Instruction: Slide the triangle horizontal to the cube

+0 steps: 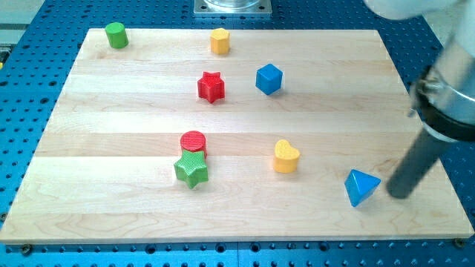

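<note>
The blue triangle (361, 187) sits on the counter (133, 133) near its right front corner, well apart from the blue cube (269, 78), which lies farther back and to the left, beside the red star (211, 87). My tip (398, 194) rests just right of the triangle, almost touching its right side. There is no hand on this arm, only the rod, so nothing opens, closes or holds.

What the move turns on: the triangle lies directly left of my tip, so a leftward push would go straight through it. The cube, though, is up and left. To bring the triangle level with the cube, I judge the push must carry it mostly away from the near edge, so my tip probably needs to get to its near side first.

The yellow heart (286, 156) stands left of the triangle and could be struck by a long leftward slide.
</note>
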`<action>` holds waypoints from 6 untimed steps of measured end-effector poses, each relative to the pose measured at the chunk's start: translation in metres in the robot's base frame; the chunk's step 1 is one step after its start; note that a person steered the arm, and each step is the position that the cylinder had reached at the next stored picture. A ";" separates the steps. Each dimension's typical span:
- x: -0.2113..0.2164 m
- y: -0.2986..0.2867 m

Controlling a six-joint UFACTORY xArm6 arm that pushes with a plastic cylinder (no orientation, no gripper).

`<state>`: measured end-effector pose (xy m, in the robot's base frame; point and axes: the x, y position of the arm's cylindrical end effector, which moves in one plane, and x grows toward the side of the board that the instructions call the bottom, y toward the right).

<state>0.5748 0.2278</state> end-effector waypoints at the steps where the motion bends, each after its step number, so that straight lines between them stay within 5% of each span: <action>1: 0.028 -0.051; 3: -0.114 -0.076; 5: -0.119 -0.059; 6: -0.171 -0.052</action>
